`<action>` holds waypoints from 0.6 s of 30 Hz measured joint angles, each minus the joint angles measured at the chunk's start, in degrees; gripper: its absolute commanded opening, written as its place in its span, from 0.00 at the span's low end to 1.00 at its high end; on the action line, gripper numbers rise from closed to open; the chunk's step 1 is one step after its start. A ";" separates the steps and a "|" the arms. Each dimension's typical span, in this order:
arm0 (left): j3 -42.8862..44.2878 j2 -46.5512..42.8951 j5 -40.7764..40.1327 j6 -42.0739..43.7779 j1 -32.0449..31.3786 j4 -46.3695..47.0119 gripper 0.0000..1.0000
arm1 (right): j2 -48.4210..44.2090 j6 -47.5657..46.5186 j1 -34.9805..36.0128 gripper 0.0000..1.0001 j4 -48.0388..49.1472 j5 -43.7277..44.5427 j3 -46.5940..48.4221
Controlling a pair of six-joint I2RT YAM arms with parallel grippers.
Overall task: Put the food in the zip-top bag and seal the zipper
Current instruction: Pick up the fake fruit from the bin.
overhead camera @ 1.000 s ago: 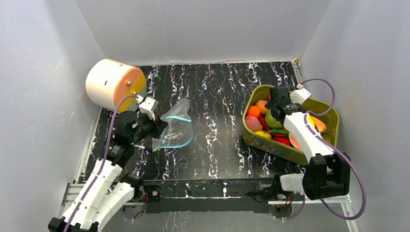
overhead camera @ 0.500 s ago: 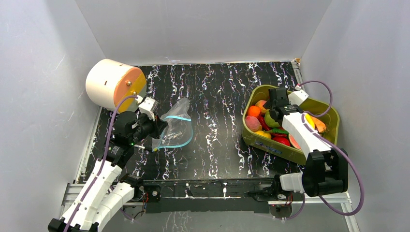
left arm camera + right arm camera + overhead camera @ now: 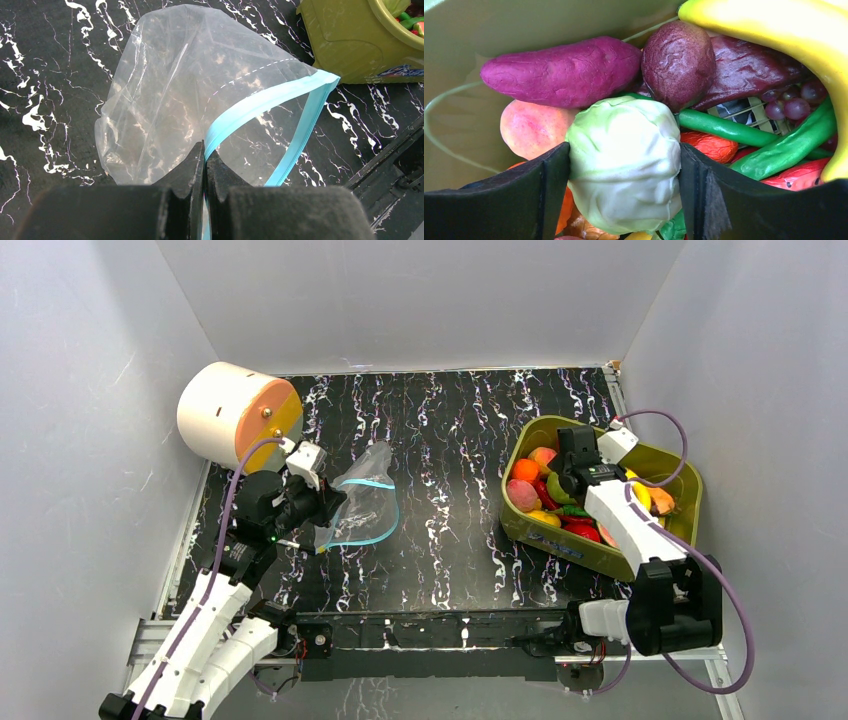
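Note:
The clear zip-top bag (image 3: 362,505) lies on the black marbled table at the left, its mouth gaping. My left gripper (image 3: 322,502) is shut on the blue-teal zipper (image 3: 260,102) strip at the bag's near edge. The food (image 3: 545,495) sits piled in the olive-green bin (image 3: 680,475) at the right. My right gripper (image 3: 566,483) is inside the bin, its jaws closed against both sides of the pale green cabbage (image 3: 624,162). A purple sweet potato (image 3: 561,65), a peach (image 3: 531,127), a yellow banana (image 3: 784,32) and green beans (image 3: 744,132) lie around it.
A cream and orange cylinder (image 3: 235,415) lies on its side at the back left, close behind my left arm. Grey walls enclose the table on three sides. The bin's corner (image 3: 345,45) shows in the left wrist view, right of the bag.
My right gripper has shifted slightly toward the front inside the bin and now grips the cabbage. The left gripper and the bag have not moved.

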 measured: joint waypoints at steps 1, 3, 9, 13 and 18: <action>-0.04 -0.04 -0.02 0.07 0.00 0.00 0.00 | -0.37 -0.15 0.00 0.62 0.13 -0.04 -0.31; -0.13 -0.17 -0.07 0.11 0.00 0.00 0.00 | -1.20 -0.63 0.00 0.59 0.35 -0.26 -0.70; -0.24 -0.37 -0.15 0.13 0.00 0.00 0.00 | -4.24 -2.47 -0.02 0.52 0.59 -1.09 -2.54; -0.24 -0.37 -0.15 0.15 0.00 0.00 0.00 | -5.90 -3.72 -0.04 0.49 0.63 -1.11 -2.64; -0.24 -0.35 -0.15 0.17 0.00 0.00 0.00 | -8.87 -6.03 -0.04 0.48 0.59 -1.55 -2.62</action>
